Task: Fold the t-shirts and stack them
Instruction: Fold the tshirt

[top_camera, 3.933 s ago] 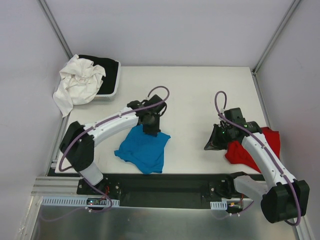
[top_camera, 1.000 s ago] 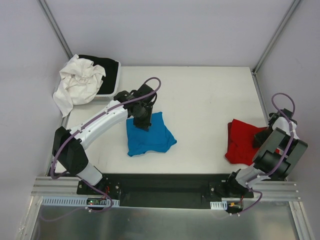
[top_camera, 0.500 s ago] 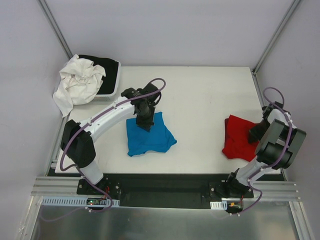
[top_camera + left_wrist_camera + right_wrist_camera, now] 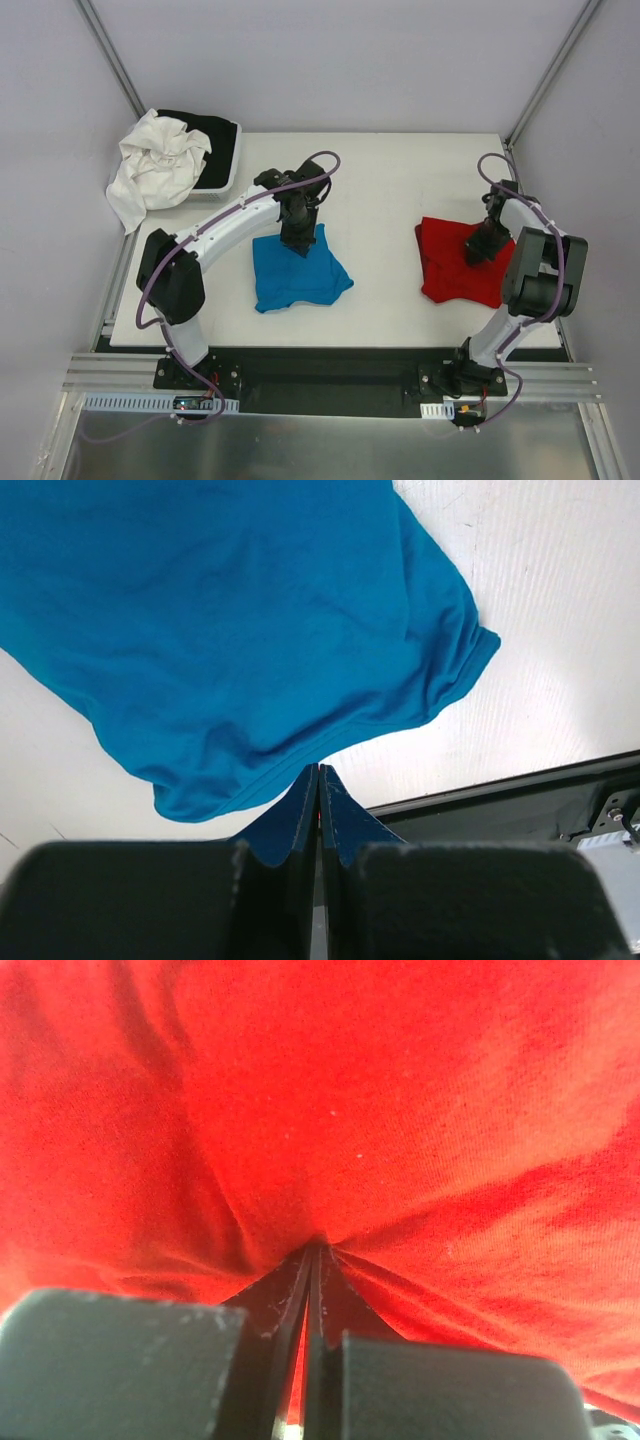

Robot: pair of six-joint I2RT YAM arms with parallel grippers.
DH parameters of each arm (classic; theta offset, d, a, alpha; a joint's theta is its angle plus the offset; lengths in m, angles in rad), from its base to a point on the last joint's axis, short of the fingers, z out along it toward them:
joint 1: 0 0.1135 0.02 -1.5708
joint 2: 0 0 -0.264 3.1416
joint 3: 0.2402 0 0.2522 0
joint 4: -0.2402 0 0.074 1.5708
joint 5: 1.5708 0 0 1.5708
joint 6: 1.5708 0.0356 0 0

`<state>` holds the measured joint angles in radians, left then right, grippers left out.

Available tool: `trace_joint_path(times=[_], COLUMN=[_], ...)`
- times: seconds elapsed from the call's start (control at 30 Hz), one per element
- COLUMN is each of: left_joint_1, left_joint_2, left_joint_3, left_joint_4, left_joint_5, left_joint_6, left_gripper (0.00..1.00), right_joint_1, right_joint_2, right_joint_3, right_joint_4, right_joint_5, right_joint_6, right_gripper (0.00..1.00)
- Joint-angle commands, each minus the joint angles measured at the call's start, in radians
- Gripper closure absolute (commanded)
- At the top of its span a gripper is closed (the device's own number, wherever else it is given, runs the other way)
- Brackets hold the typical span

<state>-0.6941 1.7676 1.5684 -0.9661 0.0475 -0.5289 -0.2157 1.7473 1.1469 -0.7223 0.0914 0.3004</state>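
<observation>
The turquoise-blue t-shirt point(image 4: 298, 272) lies partly folded on the white table point(image 4: 390, 190), left of centre. My left gripper point(image 4: 297, 243) is at its far edge with the jaws shut. In the left wrist view the gripper point(image 4: 318, 770) hovers above the blue t-shirt point(image 4: 230, 610). The red t-shirt point(image 4: 452, 265) lies bunched at the right. My right gripper point(image 4: 478, 250) is on its right part. In the right wrist view the gripper point(image 4: 315, 1248) is shut on the red t-shirt point(image 4: 400, 1090), and the cloth puckers at the tips.
A crumpled white cloth garment point(image 4: 155, 165) hangs over a tray point(image 4: 237, 155) at the far left corner, with a black cloth garment point(image 4: 215, 130) in the tray. A black rail point(image 4: 330, 365) runs along the near edge. Frame posts stand at the far corners.
My right gripper has dragged the red t-shirt leftward, away from the table's right edge. My left gripper has shifted slightly at the blue t-shirt's far edge; the blue t-shirt lies as before.
</observation>
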Motion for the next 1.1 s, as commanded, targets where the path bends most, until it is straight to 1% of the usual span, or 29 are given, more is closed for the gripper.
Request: trace_joint_path(times=[0.0,0.17,0.4,0.9,1.07], left_joint_1=[-0.001,0.015,0.042,0.085,0.090], left_joint_2=[-0.002,-0.028,-0.060,-0.114,-0.126], left_joint_3=[0.035,0.010,-0.025,-0.083,-0.097], left_joint_4=[-0.023,-0.023,-0.023,-0.023,-0.023], left_joint_5=[0.008,0.008,0.017,0.014,0.011], left_joint_6=[0.026,0.040,0.047,0.052,0.049], left_gripper=[0.99,0.99,0.99,0.99,0.99], right_joint_1=[0.071,0.117,0.150,0.246,0.254], right_joint_2=[0.053,0.083,0.153,0.331,0.354], right_joint_3=[0.037,0.079,0.174,0.454,0.490], right_joint_4=[0.004,0.001,-0.011,-0.089,-0.094], right_joint_5=[-0.045,-0.041,-0.028,-0.013,-0.010], right_joint_6=[0.063,0.092,0.129,0.197,0.200], right_gripper=[0.99,0.99,0.99,0.99,0.99])
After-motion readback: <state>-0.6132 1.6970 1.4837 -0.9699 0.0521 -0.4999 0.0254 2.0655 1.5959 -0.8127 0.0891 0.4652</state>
